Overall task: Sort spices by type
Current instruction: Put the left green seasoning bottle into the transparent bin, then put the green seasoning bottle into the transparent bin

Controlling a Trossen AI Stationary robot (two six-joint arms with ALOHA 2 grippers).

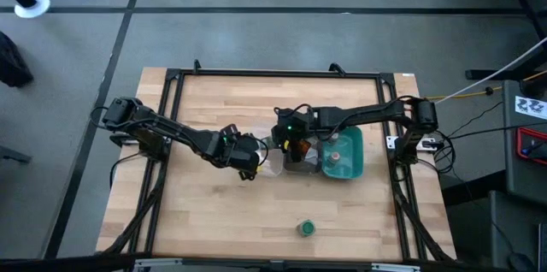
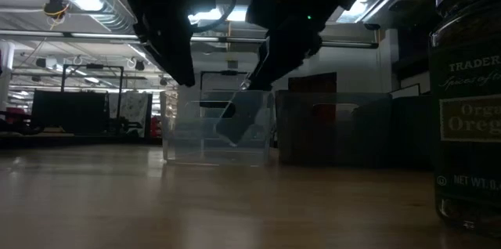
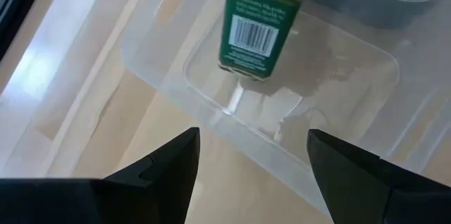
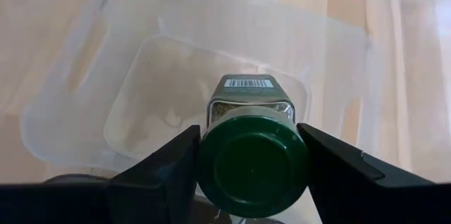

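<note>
the right gripper (image 4: 248, 155) is clamping a green-lidded jar (image 4: 252, 162) by its lid, holding it tilted over the clear tray (image 4: 91, 83) at mid-table, its base hanging just above the tray floor. the left gripper (image 3: 252, 155) is hovering just left of that tray with its fingers apart and empty. a second green-lidded jar (image 1: 306, 227) is standing alone near the table's near edge. the grey tray (image 1: 299, 165) and teal tray (image 1: 352, 156) are sitting to the right of the clear one.
</note>
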